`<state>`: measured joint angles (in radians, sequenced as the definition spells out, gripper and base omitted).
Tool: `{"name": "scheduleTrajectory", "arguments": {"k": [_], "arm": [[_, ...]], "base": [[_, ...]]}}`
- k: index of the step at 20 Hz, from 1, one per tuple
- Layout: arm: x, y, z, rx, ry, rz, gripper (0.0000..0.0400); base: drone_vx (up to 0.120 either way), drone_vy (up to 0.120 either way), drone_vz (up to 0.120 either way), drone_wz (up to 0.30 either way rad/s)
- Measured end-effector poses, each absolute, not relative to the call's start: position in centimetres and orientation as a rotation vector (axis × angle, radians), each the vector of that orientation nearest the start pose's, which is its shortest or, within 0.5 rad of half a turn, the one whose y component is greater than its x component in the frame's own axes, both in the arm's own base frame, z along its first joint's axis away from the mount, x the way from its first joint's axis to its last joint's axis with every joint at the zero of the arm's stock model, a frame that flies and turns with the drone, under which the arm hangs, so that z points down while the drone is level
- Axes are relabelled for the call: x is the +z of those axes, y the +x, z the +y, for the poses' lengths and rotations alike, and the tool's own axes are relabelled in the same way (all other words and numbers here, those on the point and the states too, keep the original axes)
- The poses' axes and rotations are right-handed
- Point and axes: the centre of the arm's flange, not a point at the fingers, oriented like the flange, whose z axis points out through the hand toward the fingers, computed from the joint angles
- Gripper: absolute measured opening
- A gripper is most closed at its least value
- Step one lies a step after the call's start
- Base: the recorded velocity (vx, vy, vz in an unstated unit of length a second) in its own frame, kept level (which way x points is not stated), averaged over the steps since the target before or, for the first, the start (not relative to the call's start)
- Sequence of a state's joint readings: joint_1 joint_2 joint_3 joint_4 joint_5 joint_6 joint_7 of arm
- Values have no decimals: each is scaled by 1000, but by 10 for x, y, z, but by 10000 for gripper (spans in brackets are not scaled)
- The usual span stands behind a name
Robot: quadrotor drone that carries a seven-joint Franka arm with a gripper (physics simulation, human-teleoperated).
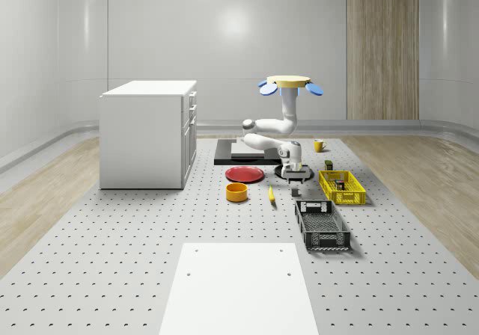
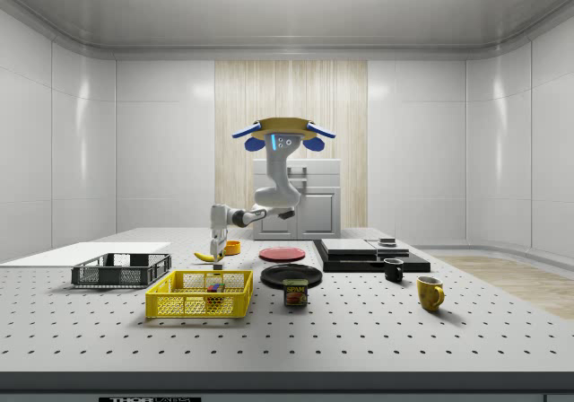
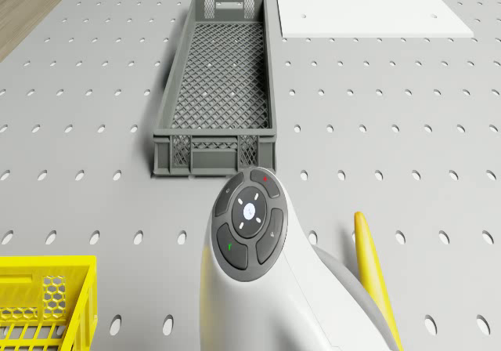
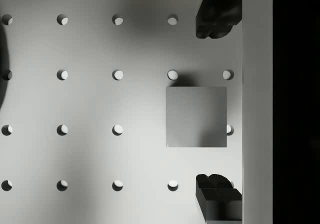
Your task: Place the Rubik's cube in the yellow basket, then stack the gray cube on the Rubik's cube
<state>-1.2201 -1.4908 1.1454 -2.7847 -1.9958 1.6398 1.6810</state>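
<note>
The gray cube (image 4: pixel 196 116) lies on the perforated table straight below my open gripper (image 4: pixel 216 106), with one black fingertip (image 4: pixel 217 16) on each side and still above it. In the whole-scene view the gripper (image 1: pixel 297 176) hangs just over the gray cube (image 1: pixel 296 192), left of the yellow basket (image 1: pixel 359 197). The Rubik's cube (image 2: pixel 213 287) sits inside the yellow basket (image 2: pixel 199 306). The drone (image 1: pixel 290 83) hovers over the table behind the basket, with its arm bent downward.
A gray mesh basket (image 1: pixel 322 226) lies in front of the yellow one. A banana (image 1: pixel 271 194), an orange bowl (image 1: pixel 236 192) and a red plate (image 1: pixel 245 174) are left of the gripper. A black plate (image 2: pixel 291 276), a can (image 2: pixel 295 292) and mugs (image 2: pixel 430 292) stand nearby. A white cabinet (image 1: pixel 150 133) stands far left.
</note>
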Motion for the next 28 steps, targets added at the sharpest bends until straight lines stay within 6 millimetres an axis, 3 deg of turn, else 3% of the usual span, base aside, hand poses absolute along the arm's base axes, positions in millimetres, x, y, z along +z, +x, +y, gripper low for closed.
{"name": "scheduleTrajectory", "arguments": {"k": [20,24,28], "arm": [[603,315,12,786,0,-2,400],[605,315,12,786,0,-2,310],[606,315,12,786,0,-2,272]], "base": [[0,0,0,0],[0,0,0,0],[0,0,0,0]]}}
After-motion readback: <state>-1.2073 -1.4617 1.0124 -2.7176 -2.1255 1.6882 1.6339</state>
